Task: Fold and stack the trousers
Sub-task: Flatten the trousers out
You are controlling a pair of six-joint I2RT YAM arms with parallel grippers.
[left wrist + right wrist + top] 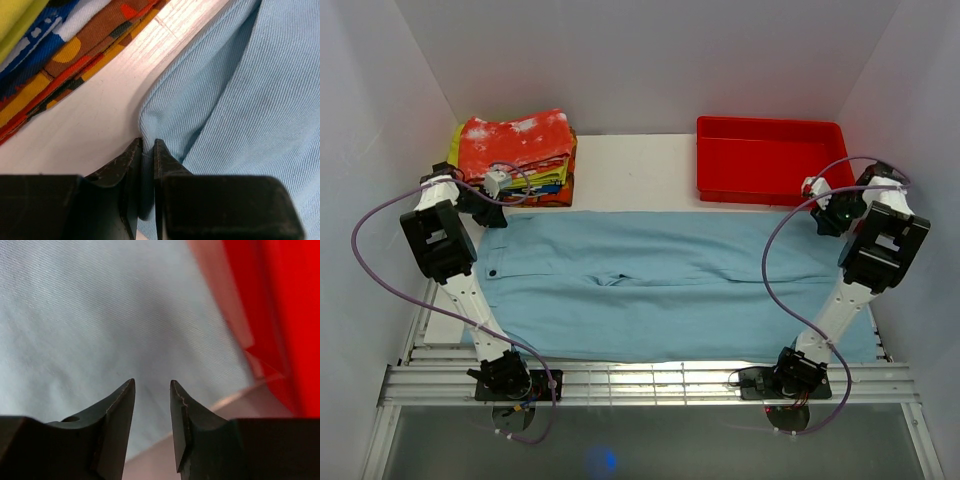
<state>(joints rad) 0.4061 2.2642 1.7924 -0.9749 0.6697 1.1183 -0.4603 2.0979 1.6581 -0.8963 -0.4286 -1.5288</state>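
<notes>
White bench [630,170]: trousers [670,285] lay flat across it, waist leftward. I had left gripper [147,143] nipped onto their far waist corner, apparently ready for folding; right gripper [152,384] parted, empty, above far hem.

trousers [660,285]: light blue woven cloth, fine diagonal rib, matt. worktop [100,115]: white, faint wood-grain lines, dull sheen. tray [770,160] far right: red plastic, smooth, glossy. folded clothes [515,155] far left: printed cloth, matt; top piece red, mottled white. left claw [147,145] and right claw [152,385]: black plastic, matt, edges scuffed pale. rails [650,380] at near edge: bare metal, bright, ribbed.
</notes>
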